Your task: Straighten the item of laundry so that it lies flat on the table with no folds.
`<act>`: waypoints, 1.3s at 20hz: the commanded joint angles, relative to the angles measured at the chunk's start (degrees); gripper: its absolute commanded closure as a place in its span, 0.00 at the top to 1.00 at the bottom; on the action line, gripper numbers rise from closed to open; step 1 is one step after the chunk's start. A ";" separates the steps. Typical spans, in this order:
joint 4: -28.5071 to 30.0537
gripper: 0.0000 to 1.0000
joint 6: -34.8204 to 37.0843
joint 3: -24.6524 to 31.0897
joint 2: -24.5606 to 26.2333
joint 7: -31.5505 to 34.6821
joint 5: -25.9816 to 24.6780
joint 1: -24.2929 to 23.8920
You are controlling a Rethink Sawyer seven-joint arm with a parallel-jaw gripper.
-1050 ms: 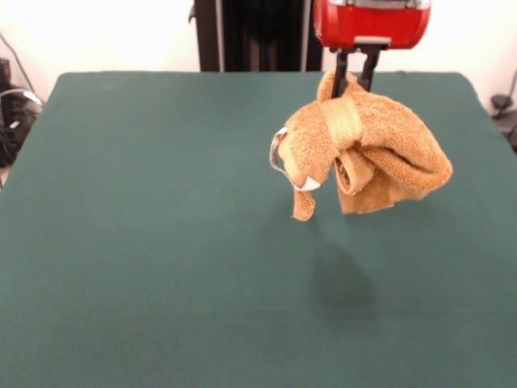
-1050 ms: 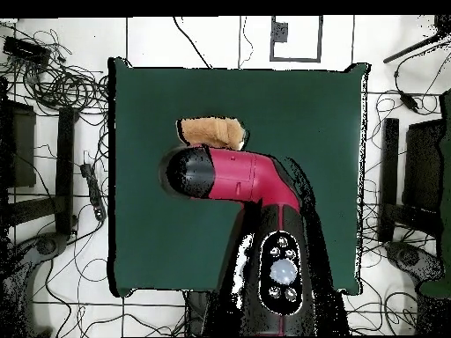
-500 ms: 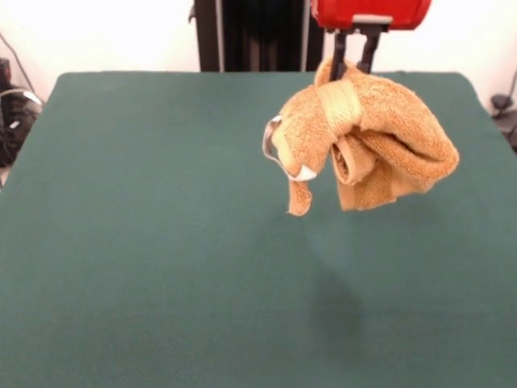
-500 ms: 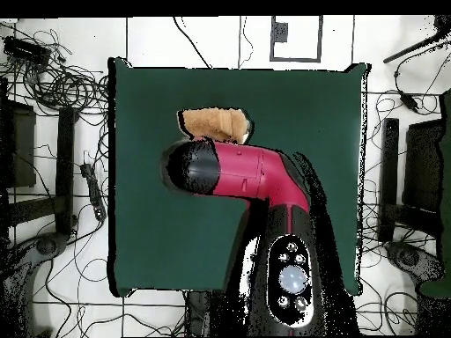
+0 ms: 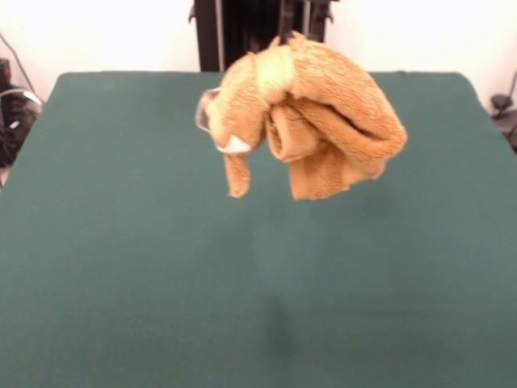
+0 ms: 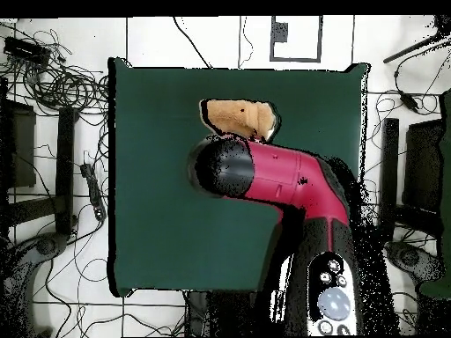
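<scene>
The item of laundry (image 5: 323,121), an orange-tan terry towel, hangs bunched in a lump well above the table (image 5: 121,259), with a woven band on top and a white tag at its left. My gripper (image 5: 292,31) holds it from above at the picture's top edge, mostly out of frame, shut on the towel's top. A faint shadow lies on the green cloth below. In the overhead view the towel (image 6: 238,116) pokes out from behind the red arm (image 6: 273,176), which hides the gripper.
The green table (image 6: 150,220) spreads wide on every side of the hanging towel. Cables and stands (image 6: 53,79) lie on the floor beyond the table's edges.
The towel has risen higher and swung left in the front view, still bunched. In the overhead view the arm and towel have shifted right.
</scene>
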 commanded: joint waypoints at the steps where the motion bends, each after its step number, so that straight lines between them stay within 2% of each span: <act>1: 7.89 0.00 -2.83 6.62 -0.03 -0.87 -3.54 -0.86; 7: 9.55 0.00 -6.68 7.30 0.77 0.60 -6.25 -1.43; 14: 13.51 0.00 -15.02 9.49 1.90 3.79 -7.59 -3.55; 26: 16.40 0.00 -21.62 11.40 3.86 4.91 -10.70 -5.70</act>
